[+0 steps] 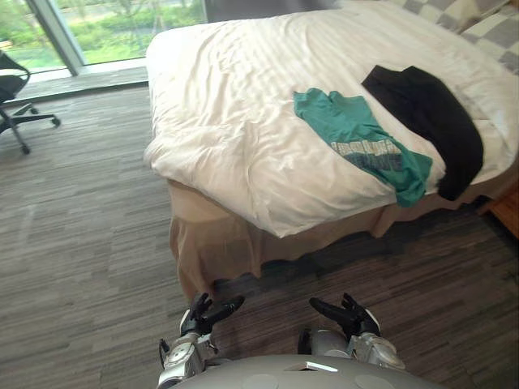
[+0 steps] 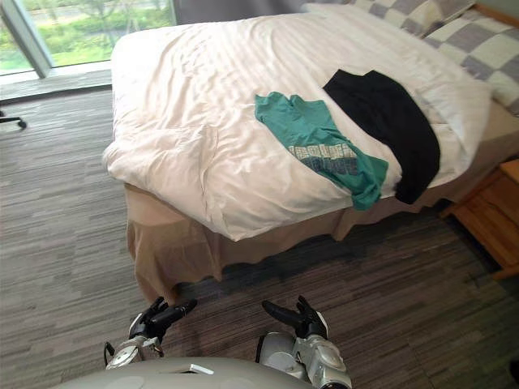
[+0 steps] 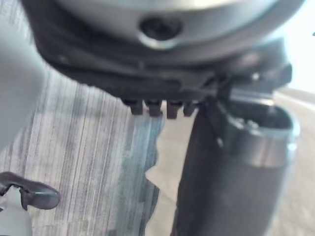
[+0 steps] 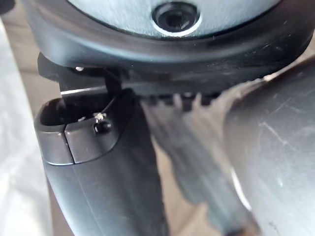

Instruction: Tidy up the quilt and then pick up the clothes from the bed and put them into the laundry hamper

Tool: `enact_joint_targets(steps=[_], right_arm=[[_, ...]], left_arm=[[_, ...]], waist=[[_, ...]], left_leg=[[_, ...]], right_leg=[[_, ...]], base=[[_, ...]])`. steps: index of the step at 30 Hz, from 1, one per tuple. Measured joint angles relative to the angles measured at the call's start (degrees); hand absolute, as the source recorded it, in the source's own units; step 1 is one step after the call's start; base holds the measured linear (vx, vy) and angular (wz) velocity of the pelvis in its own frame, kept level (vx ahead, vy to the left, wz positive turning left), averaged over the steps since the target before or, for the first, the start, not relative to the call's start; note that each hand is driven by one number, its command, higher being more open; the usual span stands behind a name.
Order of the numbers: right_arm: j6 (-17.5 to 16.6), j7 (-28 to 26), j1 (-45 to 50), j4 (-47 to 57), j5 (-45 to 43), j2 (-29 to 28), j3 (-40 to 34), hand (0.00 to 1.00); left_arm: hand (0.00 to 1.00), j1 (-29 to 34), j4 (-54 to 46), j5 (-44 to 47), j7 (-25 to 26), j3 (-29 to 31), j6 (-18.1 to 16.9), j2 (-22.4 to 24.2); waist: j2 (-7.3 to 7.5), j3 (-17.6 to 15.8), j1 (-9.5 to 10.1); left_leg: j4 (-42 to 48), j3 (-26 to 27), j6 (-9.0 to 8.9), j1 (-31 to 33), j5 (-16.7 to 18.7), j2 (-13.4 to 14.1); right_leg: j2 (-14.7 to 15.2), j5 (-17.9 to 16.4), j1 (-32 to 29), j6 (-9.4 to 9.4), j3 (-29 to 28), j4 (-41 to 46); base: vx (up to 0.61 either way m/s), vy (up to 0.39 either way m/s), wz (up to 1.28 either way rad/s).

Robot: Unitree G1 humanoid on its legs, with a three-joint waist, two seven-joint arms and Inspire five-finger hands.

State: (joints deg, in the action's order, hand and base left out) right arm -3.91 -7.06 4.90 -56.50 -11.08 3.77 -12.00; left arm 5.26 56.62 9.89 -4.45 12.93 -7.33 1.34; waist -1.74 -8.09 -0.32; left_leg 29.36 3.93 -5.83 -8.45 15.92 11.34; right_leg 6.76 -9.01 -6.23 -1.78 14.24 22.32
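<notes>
Our left hand (image 1: 204, 318) and right hand (image 1: 347, 314) hang over the floor (image 1: 81, 243) short of the bed (image 1: 219, 247), fingers loosely spread, holding nothing. On the white quilt (image 1: 235, 105), creased at its near corner, lie a teal shirt (image 1: 357, 134) and, just beside it, a black garment (image 1: 430, 113), both reaching the quilt's near edge.

I read the quilt (image 1: 243, 97) as creased matt cloth, the teal shirt (image 1: 349, 130) and black garment (image 1: 430, 113) likewise. At three o'clock, the nightstand (image 2: 491, 211) looks smooth wood.
</notes>
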Motion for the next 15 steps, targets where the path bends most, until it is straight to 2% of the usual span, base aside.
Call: enact_joint_targets(steps=[1,3,5,6,7,8,9,11,12,15], right_arm=[[0.31,0.06,0.21,0.03,-0.01,0.14,0.0,1.0],[1.28,0.11,0.75,-0.01,0.09,0.36,0.3,1.0],[2.18,-0.14,0.67,0.07,0.24,0.34,0.9,1.0],[2.55,-0.13,0.67,-0.04,0.63,0.35,0.82,1.0],[2.79,-0.13,0.66,-0.09,0.62,0.45,0.73,1.0],[2.94,-0.11,0.72,-0.37,0.59,0.36,0.72,1.0],[3.06,-0.17,0.76,-0.98,0.72,0.15,0.76,1.0],[3.07,-0.25,0.89,-1.27,1.2,-0.25,0.74,1.0],[-1.07,0.07,0.85,-4.02,-1.12,-1.28,0.24,1.0],[-1.07,0.07,0.85,-4.02,-1.12,-1.28,0.24,1.0]], left_arm=[[1.0,0.06,-0.22,-0.04,-0.02,0.04,-0.18,0.01],[1.0,1.27,-2.3,-0.07,-0.24,-0.27,-0.99,0.25],[1.0,2.04,-3.26,-0.06,-0.49,-0.31,-2.25,0.49],[1.0,2.05,-3.03,-0.37,-0.74,-0.37,-2.4,0.28],[1.0,2.05,-2.53,-1.39,-0.88,-0.62,-2.46,0.01],[1.0,2.08,-1.81,-1.49,-1.01,-0.79,-2.45,-0.39],[1.0,2.07,-0.67,-1.49,-0.87,-0.81,-2.41,-1.21],[1.0,2.03,-0.38,-1.48,-0.85,-0.89,-2.4,-1.77],[1.0,-0.66,3.7,-3.36,-1.07,-10.3,-1.15,-5.86],[1.0,-0.66,3.7,-3.36,-1.07,-10.31,-1.15,-5.85]], waist=[[-0.11,-0.16,-0.01],[-0.01,-0.14,0.14],[-0.07,-0.14,0.57],[0.0,-0.11,0.91],[0.03,-0.14,1.28],[0.35,-0.03,1.6],[0.8,0.86,1.51],[1.6,1.23,1.63],[3.07,1.2,1.4],[3.07,1.2,1.4]], left_leg=[[2.93,1.79,0.04,1.3,-0.3,1.28],[6.16,8.63,-0.4,3.79,0.24,3.42],[0.71,12.19,0.25,4.45,0.68,2.63],[-5.27,12.74,0.57,4.77,0.31,1.12],[-11.44,12.68,0.48,4.88,-1.55,-0.54],[-13.08,12.95,-0.01,3.86,-2.36,-1.01],[-16.45,13.26,0.37,2.68,-3.93,-2.39],[-18.76,13.58,0.64,2.21,-4.58,-3.35],[-30.55,10.2,4.51,-1.32,-11.26,-10.81],[-30.54,10.2,4.51,-1.32,-11.26,-10.8]], right_leg=[[-0.08,0.02,1.85,0.01,1.33,-1.51],[-0.41,0.07,6.65,-0.1,4.84,-5.58],[-1.05,0.35,8.72,-0.72,5.99,-8.68],[-1.21,0.77,9.18,-0.86,6.28,-9.79],[-1.23,1.24,9.28,-0.82,6.32,-10.24],[-1.03,1.5,9.25,-1.08,6.07,-10.42],[-0.8,2.49,9.56,-1.31,5.86,-12.06],[-0.78,4.39,10.39,-1.24,5.96,-15.47],[2.83,10.18,13.28,-3.96,5.84,-23.17],[2.83,10.18,13.29,-3.96,5.83,-23.15]], base=[[0.16,-0.312,0.91],[0.1,-0.232,0.84],[0.07,-0.115,0.41],[0.11,-0.026,0.09],[0.11,0.027,-0.05],[0.15,0.049,-0.07],[0.17,0.057,-0.08],[0.16,0.073,-0.01],[0.05,0.04,0.0],[0.0,0.0,0.0]])
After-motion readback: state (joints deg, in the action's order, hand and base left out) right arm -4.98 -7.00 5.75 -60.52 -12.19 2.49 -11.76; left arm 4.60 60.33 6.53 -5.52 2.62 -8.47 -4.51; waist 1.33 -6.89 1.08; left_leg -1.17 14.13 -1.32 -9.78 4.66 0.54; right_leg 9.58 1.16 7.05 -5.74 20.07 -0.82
